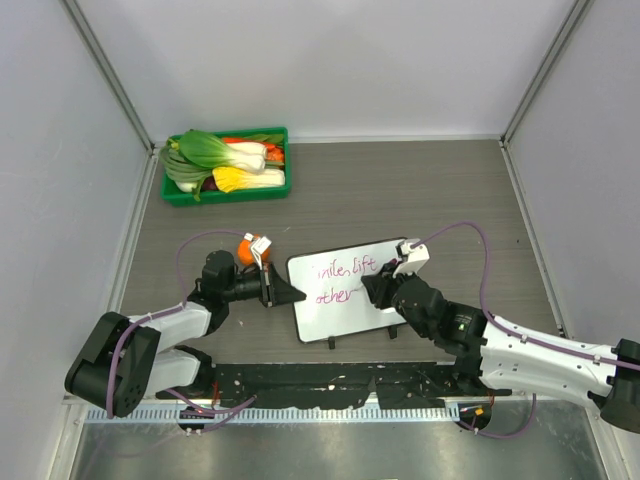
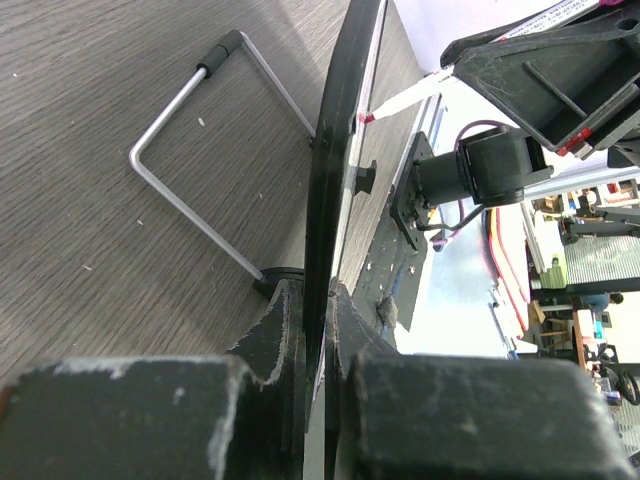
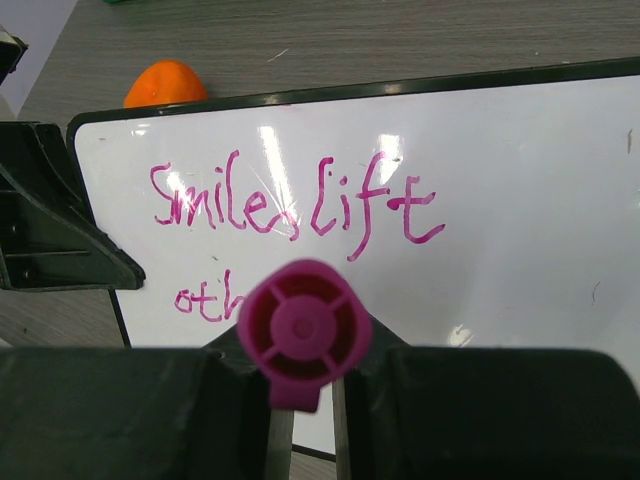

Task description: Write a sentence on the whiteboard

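The whiteboard [image 1: 350,292] stands tilted in the middle of the table on small black feet. The sentence [image 1: 342,268] in magenta script reads "Smiles lift" with "other" below; the right wrist view shows it [image 3: 290,200] closer, its lower line partly hidden. My left gripper [image 1: 283,291] is shut on the board's left edge, seen edge-on as a black frame [image 2: 335,160] between the fingers. My right gripper [image 1: 378,290] is shut on a magenta marker [image 3: 303,333], whose end cap faces the camera; its tip [image 2: 366,118] is at the board.
A green tray [image 1: 227,166] of vegetables stands at the back left. An orange object [image 1: 247,250] lies behind the left gripper and shows in the right wrist view [image 3: 166,82]. The board's wire stand [image 2: 190,150] rests on the table behind it.
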Controlling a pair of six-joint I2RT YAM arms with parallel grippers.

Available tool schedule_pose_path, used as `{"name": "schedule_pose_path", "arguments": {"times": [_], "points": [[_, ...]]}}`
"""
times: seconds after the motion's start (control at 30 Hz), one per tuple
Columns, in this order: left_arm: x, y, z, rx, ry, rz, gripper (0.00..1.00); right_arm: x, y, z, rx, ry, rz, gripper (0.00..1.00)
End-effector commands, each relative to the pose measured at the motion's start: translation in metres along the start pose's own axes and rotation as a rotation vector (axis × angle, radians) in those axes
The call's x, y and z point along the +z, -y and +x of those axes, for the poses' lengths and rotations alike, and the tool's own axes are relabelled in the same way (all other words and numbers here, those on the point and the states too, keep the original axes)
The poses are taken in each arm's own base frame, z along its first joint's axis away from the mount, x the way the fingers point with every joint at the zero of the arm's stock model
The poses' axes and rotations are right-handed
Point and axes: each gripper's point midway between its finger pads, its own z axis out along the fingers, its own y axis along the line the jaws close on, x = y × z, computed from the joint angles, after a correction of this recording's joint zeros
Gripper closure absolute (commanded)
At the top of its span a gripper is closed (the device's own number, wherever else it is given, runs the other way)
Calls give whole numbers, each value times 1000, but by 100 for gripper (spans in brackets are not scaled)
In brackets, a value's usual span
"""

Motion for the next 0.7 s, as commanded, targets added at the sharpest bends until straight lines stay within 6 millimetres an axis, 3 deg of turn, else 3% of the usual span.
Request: {"name": "schedule_pose_path", "arguments": {"times": [0.0, 0.37, 0.67], "points": [[-1, -28, -3, 35, 45, -126, 100, 3, 0, 4, 23, 2, 1, 99], [-1, -27, -3, 34, 45, -124, 100, -2, 13, 21, 30, -43, 20, 99], [-1, -28, -3, 35, 45, -126, 100, -9, 24, 13, 39, -8, 61, 99]]}}
